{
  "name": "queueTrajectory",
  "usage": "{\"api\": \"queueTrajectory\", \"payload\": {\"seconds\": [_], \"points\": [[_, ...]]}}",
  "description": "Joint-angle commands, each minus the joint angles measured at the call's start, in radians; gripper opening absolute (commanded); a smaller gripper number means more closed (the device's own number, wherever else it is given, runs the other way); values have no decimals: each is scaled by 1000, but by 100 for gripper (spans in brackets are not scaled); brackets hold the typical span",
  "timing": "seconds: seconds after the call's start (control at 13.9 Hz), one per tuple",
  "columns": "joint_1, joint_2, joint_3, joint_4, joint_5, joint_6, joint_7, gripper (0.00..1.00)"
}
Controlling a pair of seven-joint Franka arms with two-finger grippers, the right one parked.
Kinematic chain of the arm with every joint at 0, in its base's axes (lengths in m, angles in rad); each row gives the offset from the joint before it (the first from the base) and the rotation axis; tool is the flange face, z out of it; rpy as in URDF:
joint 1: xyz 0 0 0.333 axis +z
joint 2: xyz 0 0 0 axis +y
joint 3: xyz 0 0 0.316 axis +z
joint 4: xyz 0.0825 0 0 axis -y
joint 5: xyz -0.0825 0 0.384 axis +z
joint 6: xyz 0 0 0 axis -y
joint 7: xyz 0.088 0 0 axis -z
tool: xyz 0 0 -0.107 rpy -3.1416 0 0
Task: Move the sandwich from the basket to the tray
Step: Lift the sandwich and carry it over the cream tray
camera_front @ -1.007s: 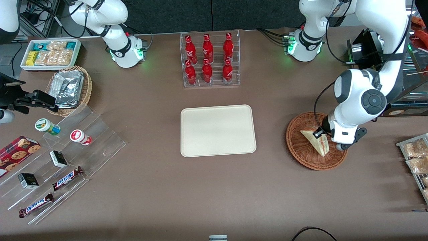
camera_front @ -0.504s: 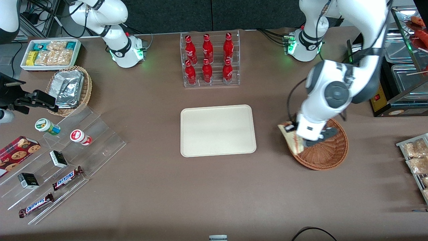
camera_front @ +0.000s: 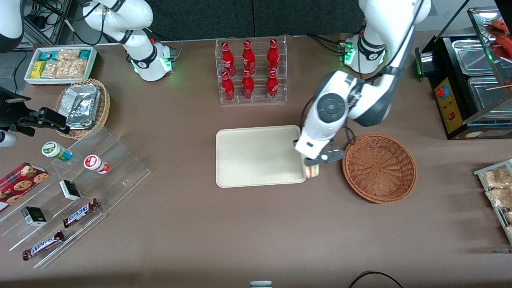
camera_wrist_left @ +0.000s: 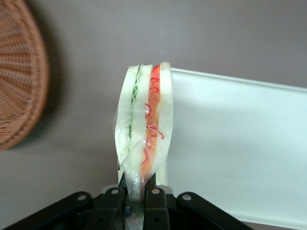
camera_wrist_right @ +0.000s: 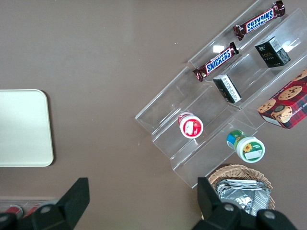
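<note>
Gripper (camera_wrist_left: 135,197): clamped on the sandwich (camera_wrist_left: 144,124), carried edge-down just above the tray (camera_front: 256,156) rim, at the corner nearest the basket (camera_front: 379,168). Tray's open floor lies toward the parked arm's end. Wrist view shows the filling layers; front view hides most of the wedge under the arm.

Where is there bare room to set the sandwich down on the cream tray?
The whole cream rectangular plastic tray is bare, rim to rim. The gripper, shut on the triangular white-bread sandwich, hangs at the tray's edge nearest the round reddish-brown wicker basket.
</note>
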Motion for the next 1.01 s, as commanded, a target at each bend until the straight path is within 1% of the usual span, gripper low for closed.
{"api": "queueTrajectory", "payload": {"seconds": [0.0, 0.29, 0.65, 0.94], "points": [[-61, 74, 15, 88, 0, -11, -5, 0], [-113, 146, 13, 154, 0, 1, 4, 0], [-158, 210, 13, 160, -7, 113, -5, 0], [-185, 246, 13, 187, -9, 129, -12, 0]]}}
